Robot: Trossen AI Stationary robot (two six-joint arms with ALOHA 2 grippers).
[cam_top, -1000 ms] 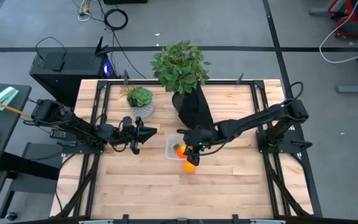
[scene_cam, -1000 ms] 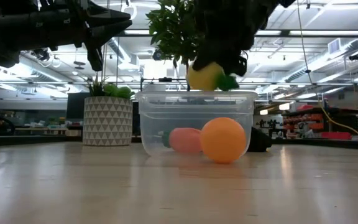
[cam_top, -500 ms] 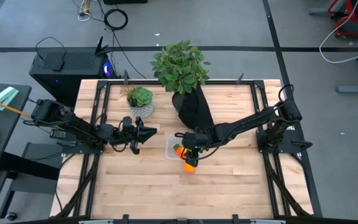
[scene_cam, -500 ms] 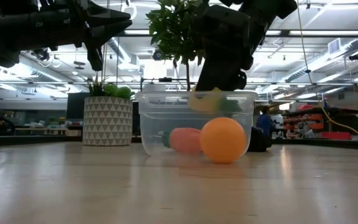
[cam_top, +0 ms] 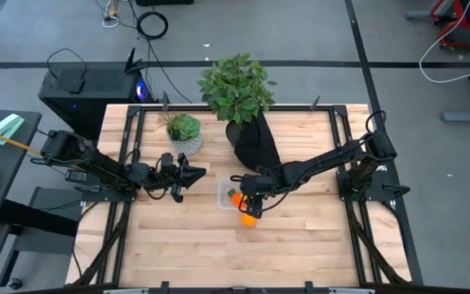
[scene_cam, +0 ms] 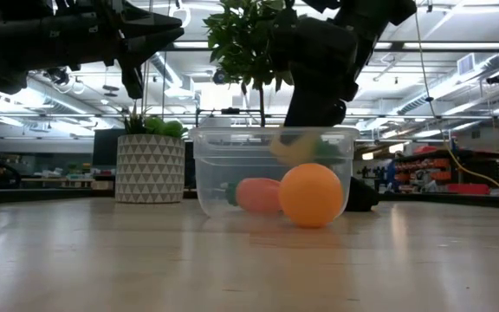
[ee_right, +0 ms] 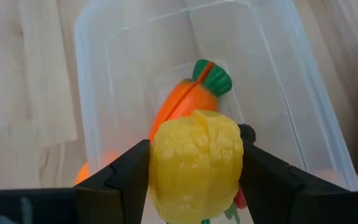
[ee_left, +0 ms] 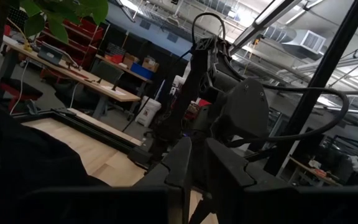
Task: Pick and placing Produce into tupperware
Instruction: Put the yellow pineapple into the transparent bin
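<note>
1. The right gripper clamps the yellow piece above the tupperware, over the carrot, probably for release.
2. The orange sits outside, touching the wall.
3. The left gripper waits aside, seemingly closed.

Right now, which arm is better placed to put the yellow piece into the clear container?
The right arm. Its gripper already holds the yellow piece directly over the tupperware, above the carrot inside. The left gripper waits empty, off to the container's left.
</note>
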